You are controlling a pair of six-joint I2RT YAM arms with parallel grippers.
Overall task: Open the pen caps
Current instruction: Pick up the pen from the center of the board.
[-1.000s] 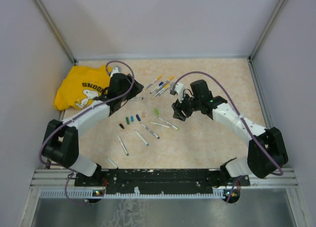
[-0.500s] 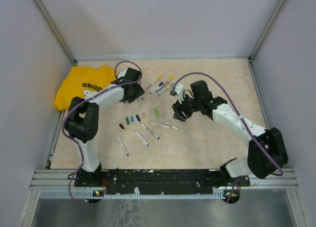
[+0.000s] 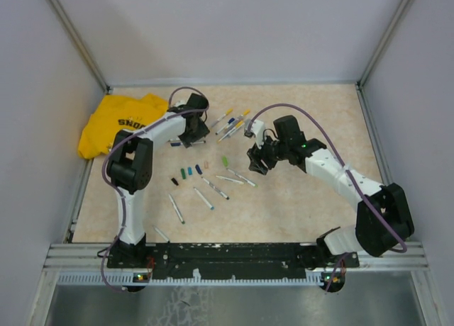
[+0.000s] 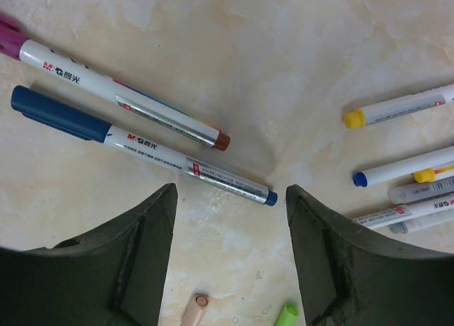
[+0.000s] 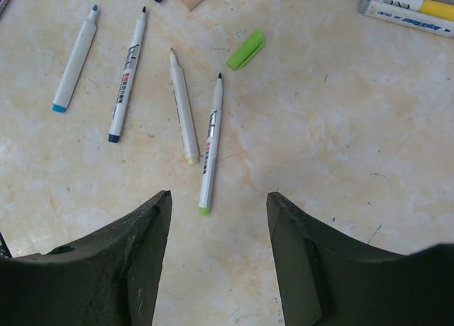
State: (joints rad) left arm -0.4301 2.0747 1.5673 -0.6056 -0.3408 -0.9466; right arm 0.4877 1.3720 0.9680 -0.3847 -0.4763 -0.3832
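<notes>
1. shirt [image 3: 113, 131]: yellow, crumpled, at the far-left corner of the table [image 3: 298, 212]
2. left gripper [image 4: 230, 198]: jaws apart, nothing between them; it hangs over the table just right of the shirt and touches no pen
3. just beyond its fingers, two pens lie side by side and slightly apart; the purple cap [image 4: 8, 37] and the navy cap [image 4: 51, 113] are both seated on their barrels
4. loose caps, in a slanted row near the table centre, between the arms: black cap [image 3: 174, 181], green cap [image 3: 186, 173], two blue caps [image 3: 198, 169], peach cap [image 3: 206, 164], lime cap [image 3: 225, 160]; all are off their pens and lying flat
5. bare pens [image 3: 203, 198]: five uncapped barrels lie scattered on the near side of that row, none touching a cap; a sixth pen [image 3: 162, 232] lies alone close to the arm bases
6. pen cluster [image 3: 230, 120]: several pens bunched at far centre, showing yellow and blue ends; cannot tell at this size whether every cap is on
7. right gripper [image 5: 218, 198]: jaws apart and empty, held above the table to the right of the lime cap; four bare pens lie ahead of its fingers, and it touches none of them
</notes>
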